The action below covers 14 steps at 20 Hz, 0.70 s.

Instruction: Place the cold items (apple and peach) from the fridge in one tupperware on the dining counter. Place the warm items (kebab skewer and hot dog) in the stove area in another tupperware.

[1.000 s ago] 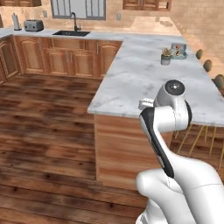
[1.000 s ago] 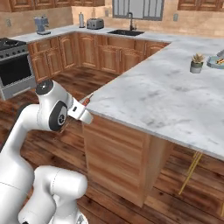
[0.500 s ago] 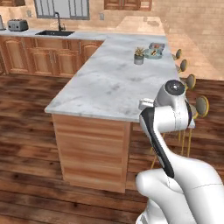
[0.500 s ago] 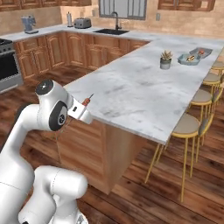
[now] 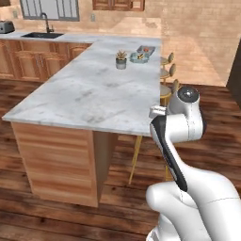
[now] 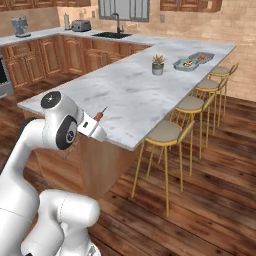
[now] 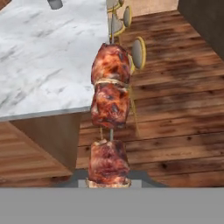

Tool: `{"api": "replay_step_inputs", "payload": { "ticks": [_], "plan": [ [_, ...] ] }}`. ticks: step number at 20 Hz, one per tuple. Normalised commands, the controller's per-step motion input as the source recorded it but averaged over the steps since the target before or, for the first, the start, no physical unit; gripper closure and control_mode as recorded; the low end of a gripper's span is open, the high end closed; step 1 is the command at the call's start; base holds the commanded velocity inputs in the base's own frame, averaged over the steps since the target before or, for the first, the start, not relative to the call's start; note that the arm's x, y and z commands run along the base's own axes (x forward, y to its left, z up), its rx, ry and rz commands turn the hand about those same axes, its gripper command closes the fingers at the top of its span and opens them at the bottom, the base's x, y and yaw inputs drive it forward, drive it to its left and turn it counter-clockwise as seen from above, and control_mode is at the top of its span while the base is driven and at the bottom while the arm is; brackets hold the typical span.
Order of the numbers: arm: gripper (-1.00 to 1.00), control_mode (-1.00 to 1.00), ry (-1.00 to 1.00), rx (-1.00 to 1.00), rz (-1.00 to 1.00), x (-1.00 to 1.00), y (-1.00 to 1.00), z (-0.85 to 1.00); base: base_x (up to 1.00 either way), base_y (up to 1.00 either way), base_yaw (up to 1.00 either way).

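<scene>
Hand [image 7: 108, 183] clamped on kebab skewer [image 7: 109, 140], long axis pointing ahead; tupperwares [image 6: 194, 60] at far end of dining counter [image 6: 125, 90], close together.

Kebab skewer [image 7: 110, 135] base behind grey band.

Arm: we carry it folded high above our base, elbow bent, wrist level. Gripper [image 7: 109, 181]: jaws clamped on the kebab skewer [image 7: 109, 131], which sticks out straight ahead.
</scene>
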Motion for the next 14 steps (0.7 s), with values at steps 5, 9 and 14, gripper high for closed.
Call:
{"api": "replay_step_inputs", "payload": {
  "ticks": [5, 9, 14],
  "plan": [
    [1.0, 1.0, 0.0, 0.0, 0.0, 0.0, 0.0, 0.0, 0.02, -1.0, 0.0],
    [1.0, 1.0, 0.0, 0.0, 0.0, 0.0, 0.0, 0.0, 0.23, -1.0, 0.0],
    [1.0, 1.0, 0.0, 0.0, 0.0, 0.0, 0.0, 0.0, 0.42, -1.0, 0.0]
  ]
}}
